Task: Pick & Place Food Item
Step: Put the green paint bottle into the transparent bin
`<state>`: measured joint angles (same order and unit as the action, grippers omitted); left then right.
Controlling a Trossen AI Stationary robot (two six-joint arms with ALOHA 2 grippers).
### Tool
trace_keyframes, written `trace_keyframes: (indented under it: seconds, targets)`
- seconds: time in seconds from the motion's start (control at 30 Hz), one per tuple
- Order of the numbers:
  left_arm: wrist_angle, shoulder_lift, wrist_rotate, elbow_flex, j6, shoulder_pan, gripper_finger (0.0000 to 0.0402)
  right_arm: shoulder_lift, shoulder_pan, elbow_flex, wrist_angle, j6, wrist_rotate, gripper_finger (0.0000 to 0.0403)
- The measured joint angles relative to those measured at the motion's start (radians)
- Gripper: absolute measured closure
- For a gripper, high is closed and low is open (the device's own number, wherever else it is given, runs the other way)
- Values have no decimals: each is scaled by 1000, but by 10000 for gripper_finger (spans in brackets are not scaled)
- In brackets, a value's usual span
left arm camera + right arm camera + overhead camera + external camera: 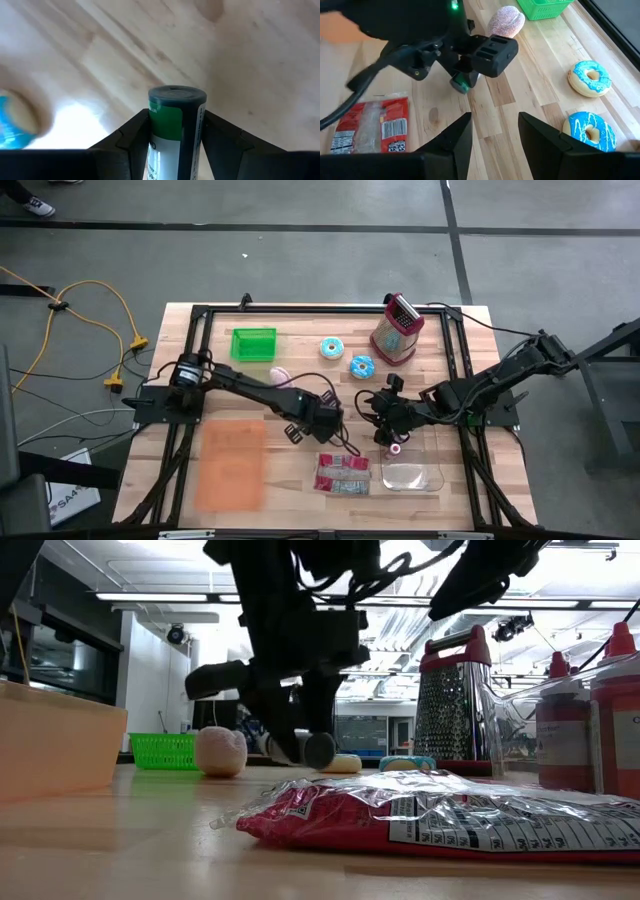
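Observation:
A small cylinder (174, 125) with a green-and-white label and a dark cap sits between the fingers of my left gripper (175, 117), which is shut on it above the table's middle (325, 425). The right wrist view shows the cylinder (462, 83) sticking out below that gripper. My right gripper (495, 125) stands open just to the right (388, 432), with nothing between its fingers. A red food packet (343, 473) lies flat near the front edge. Two blue-iced donuts (591, 77) (589, 131) and a pink sugared bun (506, 21) lie on the table farther back. My left gripper pinches the cylinder's labelled sides (165, 120) between its two fingers. The fingers slant steeply down and cross the cylinder, whose dark capped end (177, 95) sticks out sideways from between them. In the right wrist view that end (460, 86) hangs clear of the wood.
A green basket (253, 345) and a metal grater (397, 330) stand at the back. An orange board (232, 465) lies front left and a clear container (412, 477) front right. In the low view red bottles (612, 710) stand at the right.

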<state>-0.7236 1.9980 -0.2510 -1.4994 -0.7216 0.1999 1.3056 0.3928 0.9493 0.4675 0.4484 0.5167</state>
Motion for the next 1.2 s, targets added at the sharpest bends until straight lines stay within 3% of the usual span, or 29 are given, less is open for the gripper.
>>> trace_keyframes:
  seconds: [0.3,0.6,0.8,1.2]
  targets:
    - [-20,-10,-171,-15,-16,73,247,0,0,0,1,0,8,254]
    - [21,-108,-243,-16,-42,159,247,0,0,0,8,26,8,254]
    - [78,-145,-277,-18,-175,210,247,0,0,0,6,101,-3,254]
    - [220,-145,-497,-17,-433,323,247,0,0,0,-38,274,-83,254]
